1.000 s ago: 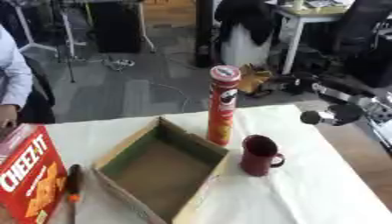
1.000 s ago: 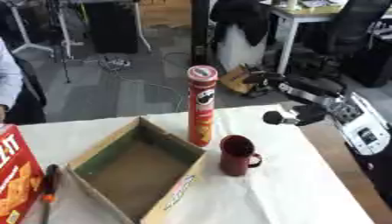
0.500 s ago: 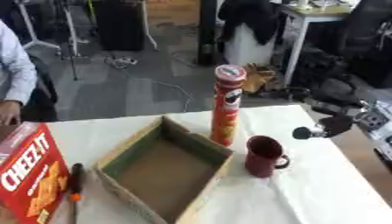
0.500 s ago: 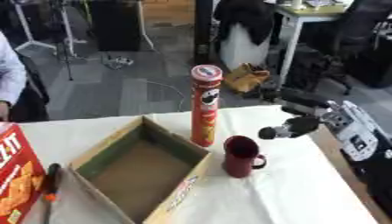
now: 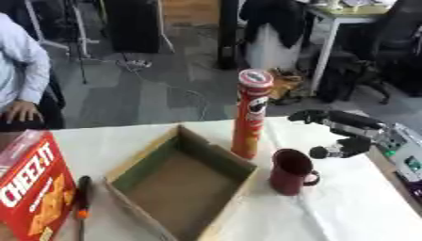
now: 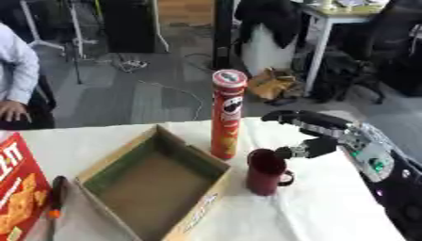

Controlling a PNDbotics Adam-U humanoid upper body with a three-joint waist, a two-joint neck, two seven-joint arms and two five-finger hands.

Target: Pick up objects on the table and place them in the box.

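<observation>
Since a second ago the right hand [image 6: 309, 134] has dropped from above the table's right edge and come in leftward, now close beside the dark red ceramic mug [image 6: 266, 172], thumb tip just off its rim, fingers spread and relaxed, holding nothing. Mug stands upright on the white-clothed table [image 6: 329, 207], handle pointing right toward that hand, just right of the open cardboard box [image 6: 144, 188]. The tall red cylindrical crisp can [image 6: 227, 115] stands upright behind the mug at the box's far right corner, long axis vertical; the hand's upper fingers reach toward it but remain apart from it. Either item lies left of the hand; mug is nearer and lower, so it looks like the likelier grab. Left hand not in view, so right is the only candidate. Further left: red Cheez-It cracker box [image 5: 33, 188] and a black-and-orange screwdriver [image 5: 81, 200], both outside the box.
</observation>
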